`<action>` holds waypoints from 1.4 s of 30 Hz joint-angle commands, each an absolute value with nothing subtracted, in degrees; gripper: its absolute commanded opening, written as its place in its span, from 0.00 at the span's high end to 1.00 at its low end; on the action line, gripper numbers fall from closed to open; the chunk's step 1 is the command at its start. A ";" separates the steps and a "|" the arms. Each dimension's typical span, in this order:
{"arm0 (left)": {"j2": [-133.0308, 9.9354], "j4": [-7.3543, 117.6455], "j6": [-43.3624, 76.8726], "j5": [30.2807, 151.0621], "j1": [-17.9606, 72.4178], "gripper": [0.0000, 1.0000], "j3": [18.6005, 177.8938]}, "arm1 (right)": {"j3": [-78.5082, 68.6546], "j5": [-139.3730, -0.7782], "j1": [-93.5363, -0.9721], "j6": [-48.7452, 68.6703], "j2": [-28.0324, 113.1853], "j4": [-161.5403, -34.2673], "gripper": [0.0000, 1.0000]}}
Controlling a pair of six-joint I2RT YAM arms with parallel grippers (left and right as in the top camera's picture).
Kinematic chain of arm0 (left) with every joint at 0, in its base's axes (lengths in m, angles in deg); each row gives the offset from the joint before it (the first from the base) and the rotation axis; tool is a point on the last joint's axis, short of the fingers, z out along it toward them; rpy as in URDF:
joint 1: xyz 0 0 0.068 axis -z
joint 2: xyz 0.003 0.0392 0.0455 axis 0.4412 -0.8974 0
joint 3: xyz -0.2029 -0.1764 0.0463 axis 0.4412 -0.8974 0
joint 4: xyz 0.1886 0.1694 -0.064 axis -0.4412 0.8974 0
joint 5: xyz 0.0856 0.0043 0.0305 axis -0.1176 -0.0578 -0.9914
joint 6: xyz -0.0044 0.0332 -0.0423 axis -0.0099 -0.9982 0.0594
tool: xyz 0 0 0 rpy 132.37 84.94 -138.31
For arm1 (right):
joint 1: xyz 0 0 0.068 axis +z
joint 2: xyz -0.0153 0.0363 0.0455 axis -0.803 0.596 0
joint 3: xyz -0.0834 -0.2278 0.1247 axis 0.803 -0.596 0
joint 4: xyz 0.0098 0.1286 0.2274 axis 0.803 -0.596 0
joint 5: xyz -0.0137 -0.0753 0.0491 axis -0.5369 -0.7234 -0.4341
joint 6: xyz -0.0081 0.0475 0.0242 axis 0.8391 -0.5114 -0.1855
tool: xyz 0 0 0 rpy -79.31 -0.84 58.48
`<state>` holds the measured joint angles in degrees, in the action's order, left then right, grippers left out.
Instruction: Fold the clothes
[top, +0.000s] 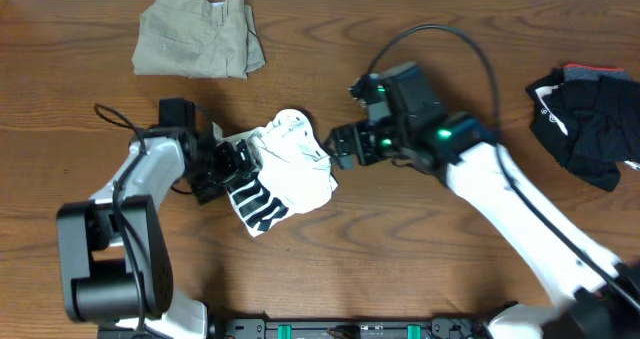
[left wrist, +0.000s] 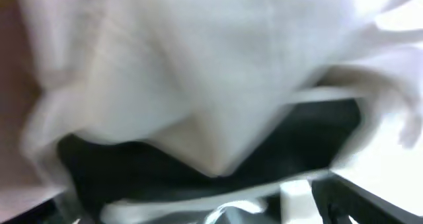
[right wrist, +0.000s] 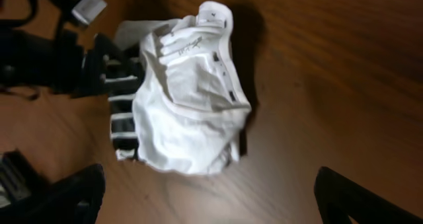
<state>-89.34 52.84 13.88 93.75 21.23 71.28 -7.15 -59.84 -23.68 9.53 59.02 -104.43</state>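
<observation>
Overhead: a crumpled white T-shirt is seen on the table, with the left gripper at its left edge and the right gripper just beside its right edge. Left wrist: blurred white cloth with black stripes is shown, and the jaws are open. Right wrist: the jaws are spread wide and empty.

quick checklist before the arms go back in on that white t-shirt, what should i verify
1. Right gripper open with nothing in it: ok, the jaws stand wide apart.
2. Left gripper free of the cloth: cannot tell, it sits against the shirt's left edge and its wrist view shows blurred fabric and the open jaws.
3. White T-shirt spread flat: not ok, it lies in a crumpled heap.
4. Khaki trousers clear of the shirt: ok, they lie apart at the far edge.
5. Black bundle clear: ok, it is far to the right.
</observation>
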 commanded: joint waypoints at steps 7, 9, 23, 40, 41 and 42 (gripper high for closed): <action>-94.10 40.75 17.42 99.11 21.53 0.02 57.83 | -6.47 -59.94 -25.98 12.87 53.08 -113.74 0.01; -94.17 39.18 19.43 99.11 21.53 0.02 56.94 | -6.49 -59.94 -25.98 12.85 53.14 -113.76 0.01; -94.50 32.14 23.56 99.70 23.02 0.25 56.78 | -6.86 -59.97 -25.10 12.78 57.60 -114.20 0.01; -94.50 35.83 22.78 99.55 23.55 0.94 56.78 | -6.90 -70.79 -29.89 10.47 78.94 -93.46 0.55; -94.50 35.83 22.78 99.52 23.55 0.94 56.78 | -6.90 -70.79 -30.00 10.49 80.14 -92.65 0.58; -94.50 35.86 22.62 99.55 23.55 0.94 56.78 | -6.90 -70.76 -30.00 10.47 81.43 -91.47 0.61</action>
<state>-91.02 33.21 23.76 108.40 22.98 60.13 -7.15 -69.41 -29.52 9.81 78.87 -92.71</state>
